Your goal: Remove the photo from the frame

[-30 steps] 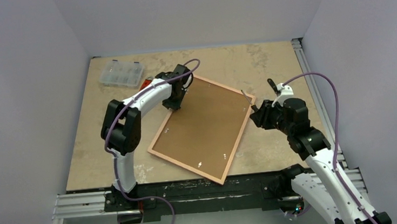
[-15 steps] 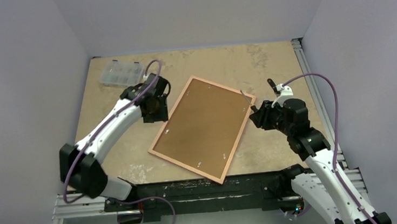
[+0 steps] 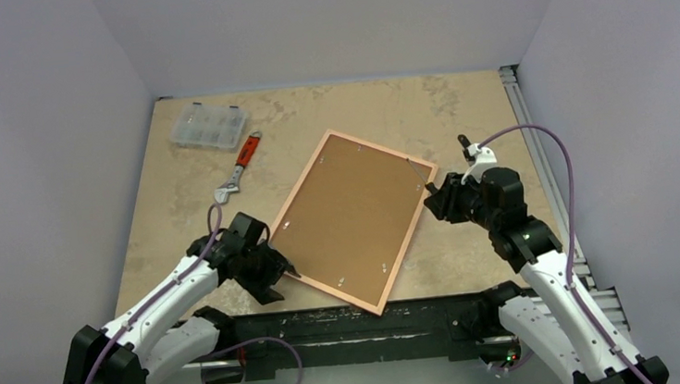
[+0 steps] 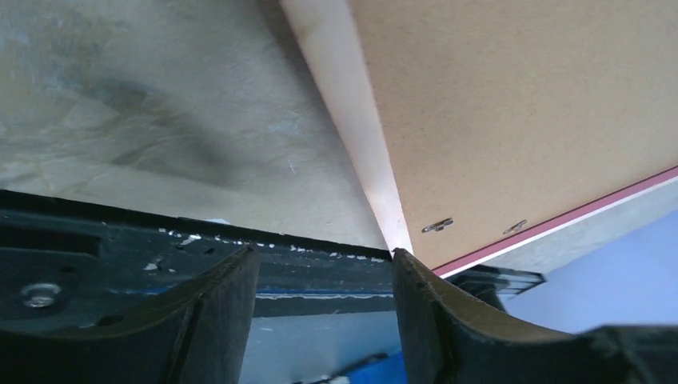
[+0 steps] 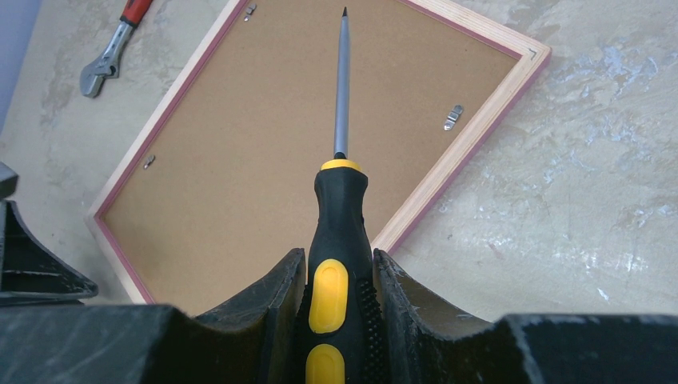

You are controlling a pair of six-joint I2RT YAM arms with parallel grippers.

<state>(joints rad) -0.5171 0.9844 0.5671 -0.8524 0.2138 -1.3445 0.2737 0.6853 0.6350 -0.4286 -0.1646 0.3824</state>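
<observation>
- Brown fibreboard back up: frame point(image 3: 352, 214) flat on table point(image 3: 459, 107), long axis far-right to near-left.
- Left gripper point(image 3: 280, 273) low at its near-left corner, fingers parted, empty.
- Right gripper point(image 5: 340, 260) clamps screwdriver point(image 5: 342, 192), tip over frame.

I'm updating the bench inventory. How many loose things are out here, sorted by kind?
Hand tools: 2 (screwdriver, wrench)
Picture frame: 1
Clear parts box: 1
Total: 4

L arm point(image 3: 164, 298) low, jaws apart | R arm point(image 3: 518, 232) bent, jaws clamp screwdriver point(image 5: 341, 220)
</observation>
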